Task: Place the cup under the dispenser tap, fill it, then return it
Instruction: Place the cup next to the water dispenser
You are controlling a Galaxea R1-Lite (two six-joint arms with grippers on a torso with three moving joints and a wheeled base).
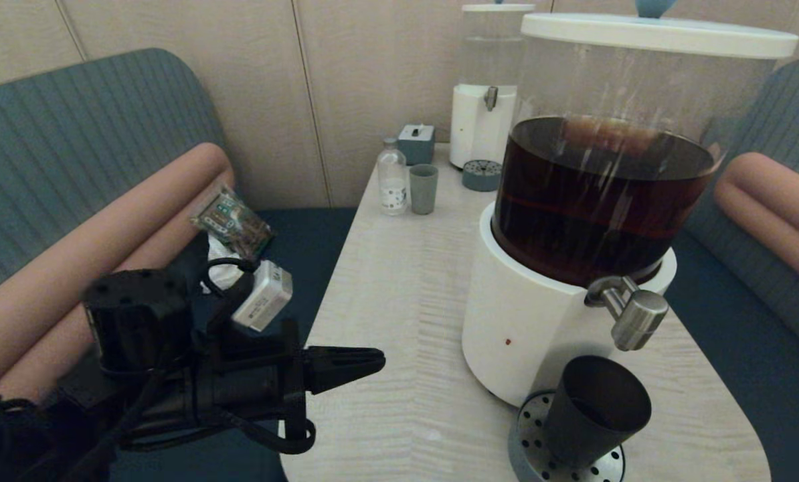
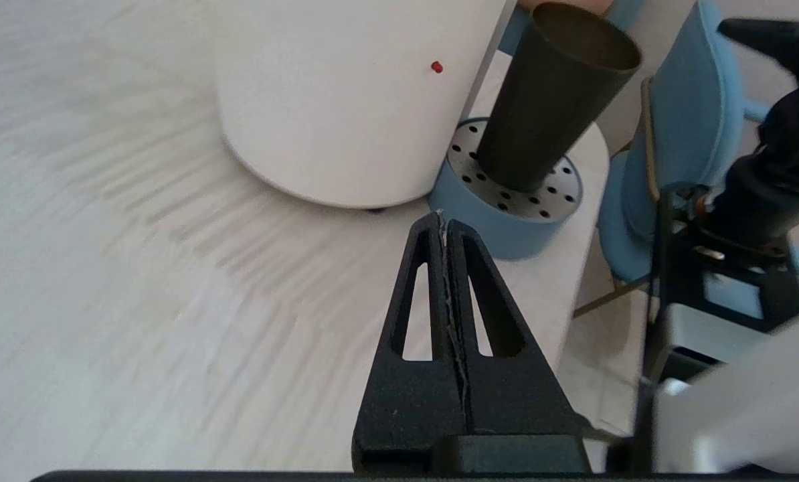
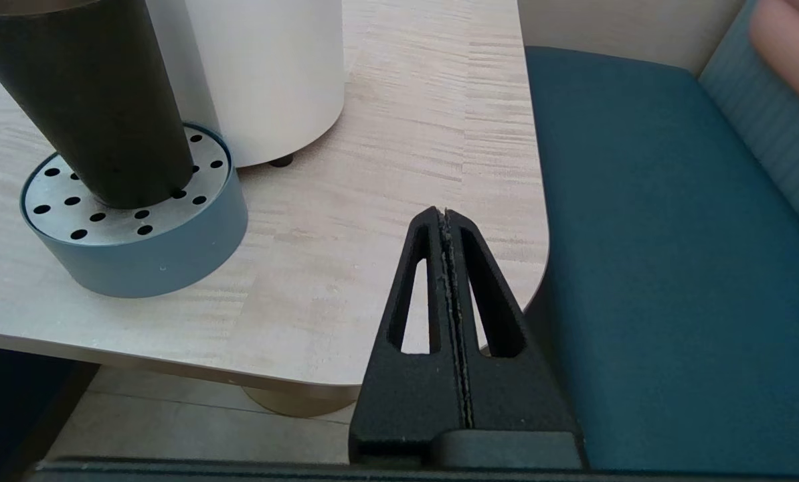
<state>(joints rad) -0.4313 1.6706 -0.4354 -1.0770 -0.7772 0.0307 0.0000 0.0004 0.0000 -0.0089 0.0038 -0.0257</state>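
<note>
With the matte black tapered cup [image 1: 597,408] standing on the perforated steel drip tray [image 1: 530,455] under the brushed-steel dispenser tap [image 1: 630,311], the empty, fully closed left gripper [image 1: 373,361], left over the pale wooden table [image 1: 399,301], should probably open and move to grasp the cup.

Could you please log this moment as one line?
cup: on drip tray, under tap | left gripper: shut, apart | right gripper: shut, parked
</note>
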